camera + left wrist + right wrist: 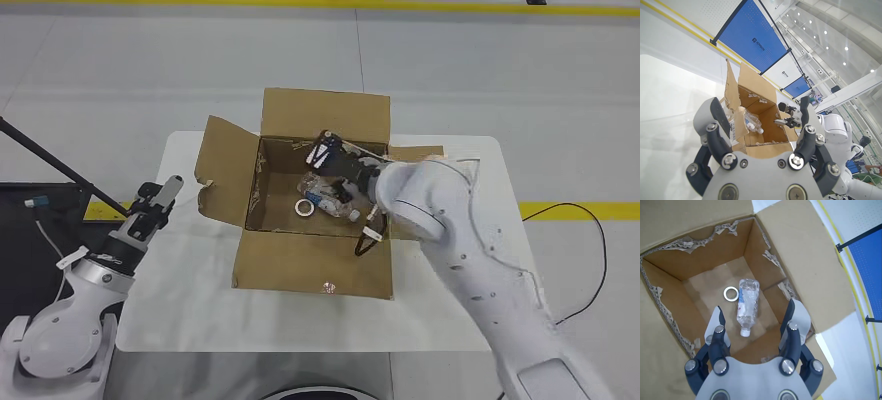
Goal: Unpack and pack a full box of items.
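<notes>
Right pincer (755,303) spread wide above bottle (748,298).

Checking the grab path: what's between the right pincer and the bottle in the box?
Nothing. In the right wrist view the open right pincer hangs over the bottle with a clear gap; the ring lies beside the bottle, not in between.

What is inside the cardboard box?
A clear plastic bottle lies on its side on the box floor, a white ring beside it. The right gripper hides one floor corner.
</notes>
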{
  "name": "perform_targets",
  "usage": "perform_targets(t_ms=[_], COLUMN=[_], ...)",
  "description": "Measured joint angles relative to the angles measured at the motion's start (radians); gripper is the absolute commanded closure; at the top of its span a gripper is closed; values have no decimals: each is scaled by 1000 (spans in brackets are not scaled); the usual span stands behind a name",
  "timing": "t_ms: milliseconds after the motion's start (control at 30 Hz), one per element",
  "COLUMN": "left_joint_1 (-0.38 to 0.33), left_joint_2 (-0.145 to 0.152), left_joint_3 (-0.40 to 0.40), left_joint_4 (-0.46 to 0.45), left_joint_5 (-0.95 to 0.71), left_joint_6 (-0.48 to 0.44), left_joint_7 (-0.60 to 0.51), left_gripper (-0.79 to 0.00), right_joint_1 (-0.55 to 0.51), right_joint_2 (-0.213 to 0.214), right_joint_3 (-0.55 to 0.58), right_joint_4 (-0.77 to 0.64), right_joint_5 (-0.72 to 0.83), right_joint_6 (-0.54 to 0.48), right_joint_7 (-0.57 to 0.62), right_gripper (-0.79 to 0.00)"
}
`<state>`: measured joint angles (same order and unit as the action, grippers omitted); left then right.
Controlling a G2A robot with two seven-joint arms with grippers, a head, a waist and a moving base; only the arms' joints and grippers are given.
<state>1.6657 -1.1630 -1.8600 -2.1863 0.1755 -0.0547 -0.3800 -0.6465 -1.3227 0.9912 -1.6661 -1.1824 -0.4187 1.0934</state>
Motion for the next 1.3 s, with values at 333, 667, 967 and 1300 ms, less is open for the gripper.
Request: perform_targets(t_ms=[333, 667, 967, 1300], left_joint_1=[-18, -54, -54, -54], left_joint_2=[1, 3, 3, 3], left_joint_3=[15, 46, 46, 46], left_joint_4=[8, 25, 25, 25], left_joint_5=[3, 11, 10, 10], left_joint_6=[6, 16, 16, 16], left_joint_7=[-8, -25, -24, -24], left_gripper=[-785, -785, -785, -785], right_joint_1=[-210, -405, -554, -607], right_joint_2=[74, 126, 187, 272], right_joint_3=[347, 683, 762, 771], right_joint_4=[-184, -233, -164, -42], right_joint_5=[-40, 40, 26, 125], right_joint_6=[-66, -141, -203, -207], right_joint_7=[83, 146, 105, 101], right_gripper=[-711, -711, -690, -603])
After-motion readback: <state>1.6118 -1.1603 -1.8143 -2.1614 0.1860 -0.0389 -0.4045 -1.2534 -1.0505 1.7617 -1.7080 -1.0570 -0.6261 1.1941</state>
